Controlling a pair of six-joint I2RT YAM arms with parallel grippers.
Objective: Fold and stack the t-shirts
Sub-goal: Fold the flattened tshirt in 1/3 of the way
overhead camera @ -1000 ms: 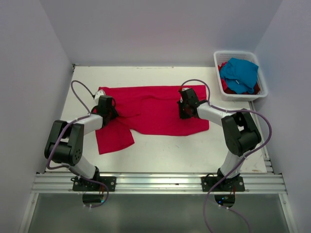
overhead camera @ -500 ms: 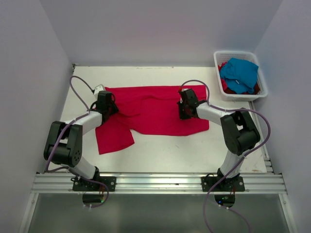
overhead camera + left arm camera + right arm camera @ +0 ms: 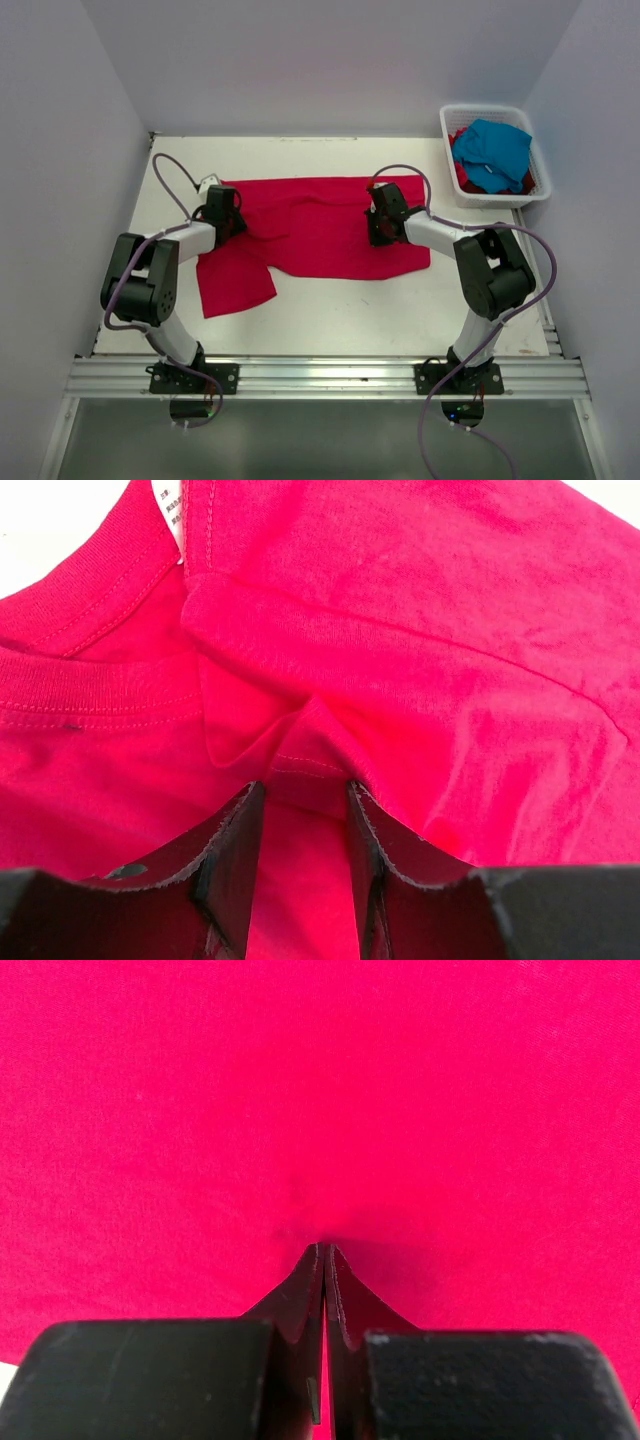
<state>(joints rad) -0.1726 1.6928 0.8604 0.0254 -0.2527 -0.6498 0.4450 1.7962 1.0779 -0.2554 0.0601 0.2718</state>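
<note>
Two robot arms press down on a red t-shirt (image 3: 320, 225) spread across a white table (image 3: 350, 310); a basket (image 3: 494, 117) sits nearby.

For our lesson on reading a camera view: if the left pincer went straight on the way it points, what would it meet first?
The left pincer would meet the raised fold of the red t-shirt between its fingers, near the collar, though depth is hard to judge.

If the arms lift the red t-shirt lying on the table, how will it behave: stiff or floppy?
Probably floppy: the red t-shirt lies in soft wrinkles, and a fold bunches between the left gripper fingers. It will likely sag between grip points. It looks light and thin, and unlikely to slip from the shut right gripper.
</note>
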